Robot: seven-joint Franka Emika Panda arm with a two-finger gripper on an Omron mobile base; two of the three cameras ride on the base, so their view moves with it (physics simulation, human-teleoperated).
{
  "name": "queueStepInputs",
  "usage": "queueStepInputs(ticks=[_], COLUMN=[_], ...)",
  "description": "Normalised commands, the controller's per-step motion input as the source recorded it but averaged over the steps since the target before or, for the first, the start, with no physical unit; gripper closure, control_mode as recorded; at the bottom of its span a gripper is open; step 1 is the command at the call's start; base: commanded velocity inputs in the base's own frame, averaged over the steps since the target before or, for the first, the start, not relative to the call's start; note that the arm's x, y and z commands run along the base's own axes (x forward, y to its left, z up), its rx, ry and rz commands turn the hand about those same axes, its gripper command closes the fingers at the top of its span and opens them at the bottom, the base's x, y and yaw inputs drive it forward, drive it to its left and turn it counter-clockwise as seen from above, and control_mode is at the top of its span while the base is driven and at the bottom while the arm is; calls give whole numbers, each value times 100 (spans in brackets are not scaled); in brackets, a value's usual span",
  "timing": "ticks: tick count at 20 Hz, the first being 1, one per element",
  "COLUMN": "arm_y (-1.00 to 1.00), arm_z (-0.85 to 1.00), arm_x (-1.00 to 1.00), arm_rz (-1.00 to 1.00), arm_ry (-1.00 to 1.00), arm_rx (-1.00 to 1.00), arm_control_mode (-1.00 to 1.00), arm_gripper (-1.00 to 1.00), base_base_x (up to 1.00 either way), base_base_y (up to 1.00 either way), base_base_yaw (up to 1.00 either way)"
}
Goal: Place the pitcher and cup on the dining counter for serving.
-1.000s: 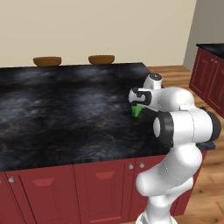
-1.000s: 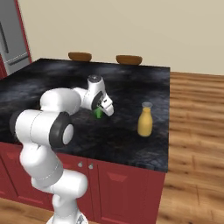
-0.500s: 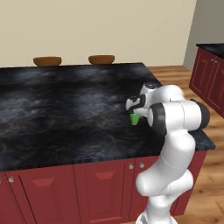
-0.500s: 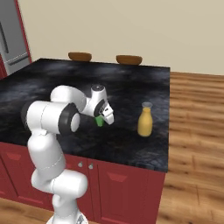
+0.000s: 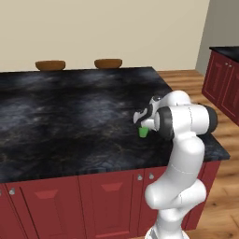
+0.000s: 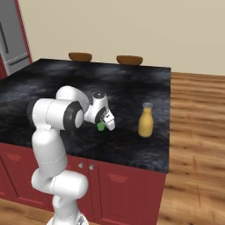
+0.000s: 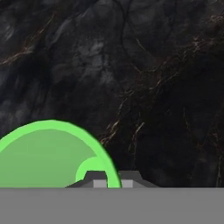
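Cup (image 7: 48,153) upright — mouth up, rim pinched by end effector (image 7: 113,180).

Cup (image 5: 143,132) showing bright green, plain, w/ paler green inside in hand view. Pitcher (image 6: 146,120) glowing amber-yellow, neck paler, greyish at top. Dining counter (image 5: 70,116) top showing black marbled stone w/ thin brownish-gold veins; cabinet doors (image 5: 107,200) looking dark red. Stools (image 5: 50,65) showing brown. Arm (image 5: 182,154) showing white w/ dark joints. Floor (image 6: 197,132) showing warm wood planks; wall (image 5: 116,28) looking cream.
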Motion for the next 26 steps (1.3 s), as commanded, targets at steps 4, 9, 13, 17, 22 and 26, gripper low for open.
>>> queueStepInputs(ticks=[4,9,13,17,22,26], arm_y=[0,1,1,1,19,41], arm_z=[-18,5,37,65,95,100], arm_x=[1,2,0,-7,-48,-96], arm_rz=[0,-2,-7,-2,0,0], arm_ry=[0,0,0,0,-12,-22], arm_rx=[0,0,0,0,-4,-9], arm_control_mode=[-100,-100,-100,-100,-100,-100], arm_gripper=[-100,-100,-100,-100,-100,-100], base_base_x=[0,0,0,0,0,0], base_base_y=[0,0,0,0,0,0], base_base_yaw=[0,0,0,0,0,0])
